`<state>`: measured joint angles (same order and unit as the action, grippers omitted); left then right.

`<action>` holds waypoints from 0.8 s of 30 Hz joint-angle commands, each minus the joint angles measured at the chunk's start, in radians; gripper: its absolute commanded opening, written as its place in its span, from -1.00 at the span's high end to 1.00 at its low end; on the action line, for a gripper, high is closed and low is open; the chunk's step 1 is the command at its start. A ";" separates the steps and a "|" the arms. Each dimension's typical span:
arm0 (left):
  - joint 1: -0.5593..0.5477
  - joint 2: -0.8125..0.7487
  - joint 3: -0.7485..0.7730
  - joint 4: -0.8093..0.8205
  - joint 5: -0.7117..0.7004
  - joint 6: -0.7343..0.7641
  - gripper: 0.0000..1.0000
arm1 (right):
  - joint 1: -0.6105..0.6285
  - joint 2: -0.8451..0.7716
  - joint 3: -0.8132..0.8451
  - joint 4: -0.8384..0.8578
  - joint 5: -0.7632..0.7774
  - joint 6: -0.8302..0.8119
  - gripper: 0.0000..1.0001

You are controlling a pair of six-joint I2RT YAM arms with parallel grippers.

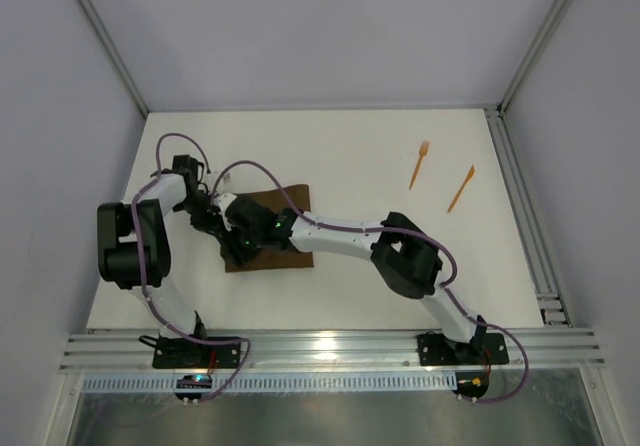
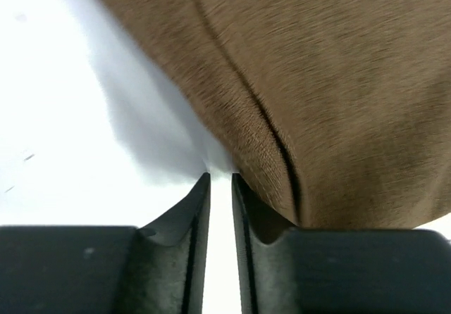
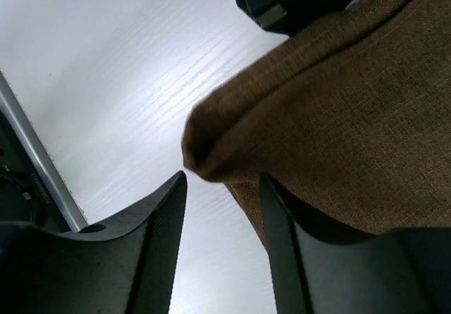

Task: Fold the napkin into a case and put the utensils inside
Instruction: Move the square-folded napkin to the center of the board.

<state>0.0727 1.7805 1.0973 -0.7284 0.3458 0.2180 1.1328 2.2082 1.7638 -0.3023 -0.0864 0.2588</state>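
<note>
The left gripper (image 2: 220, 177) has its fingers (image 2: 187, 236) a narrow slit apart, with only white table showing through the gap. It holds nothing. The napkin (image 2: 338, 82) lies just beyond the tips, with its edge against the right-hand finger. A seam or fold line runs down the cloth toward that finger.

The right gripper (image 3: 222, 177) has its jaws clearly apart and is also empty. A rounded, folded corner of the napkin (image 3: 338, 117) sits just past the tips, and the rest of the cloth spreads over the right-hand finger. A dark shape at the top of this view, beyond the napkin, is probably the left gripper, though too little of it shows to be sure.

From above, both grippers meet at the napkin's left edge. The napkin (image 1: 268, 258) is a brown, roughly rectangular fold lying flat, and the right arm reaches across it. The fork (image 1: 419, 164) and the pointed piece (image 1: 461, 188) lie well to the right of the napkin and slightly farther back, side by side but apart.

The table (image 1: 350, 146) is white and faintly grained. Pale walls (image 1: 300, 26) close it in beyond the napkin, with metal posts (image 1: 100, 36) at the corners. Aluminium rails (image 1: 330, 351) run along the near edge, on the napkin's near side.
</note>
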 commanded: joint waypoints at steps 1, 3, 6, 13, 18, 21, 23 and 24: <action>0.033 -0.065 0.007 -0.023 -0.080 0.018 0.56 | -0.002 -0.018 0.059 0.012 -0.065 0.008 -0.04; 0.055 -0.101 0.019 -0.045 -0.106 0.023 0.49 | -0.002 -0.047 0.062 0.012 -0.072 -0.004 -0.17; 0.068 -0.166 0.033 -0.083 -0.154 0.038 0.33 | -0.005 -0.126 0.056 0.002 -0.058 -0.027 -0.36; 0.067 -0.320 0.041 -0.201 -0.145 0.076 0.07 | -0.212 -0.364 -0.203 -0.012 0.001 0.082 -0.39; 0.062 -0.317 0.001 -0.261 -0.102 0.096 0.05 | -0.412 -0.346 -0.311 0.014 -0.091 0.138 -0.39; 0.042 -0.331 -0.030 -0.302 -0.021 0.125 -0.08 | -0.490 -0.280 -0.308 0.048 -0.175 0.161 -0.39; -0.005 -0.339 -0.048 -0.309 -0.019 0.132 -0.15 | -0.518 -0.225 -0.285 0.083 -0.208 0.184 -0.39; -0.022 -0.343 -0.068 -0.298 -0.027 0.133 -0.16 | -0.519 -0.207 -0.276 0.094 -0.223 0.192 -0.39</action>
<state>0.1036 1.4624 1.0641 -0.9783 0.2676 0.3191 0.5838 1.9507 1.4788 -0.2550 -0.2001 0.4019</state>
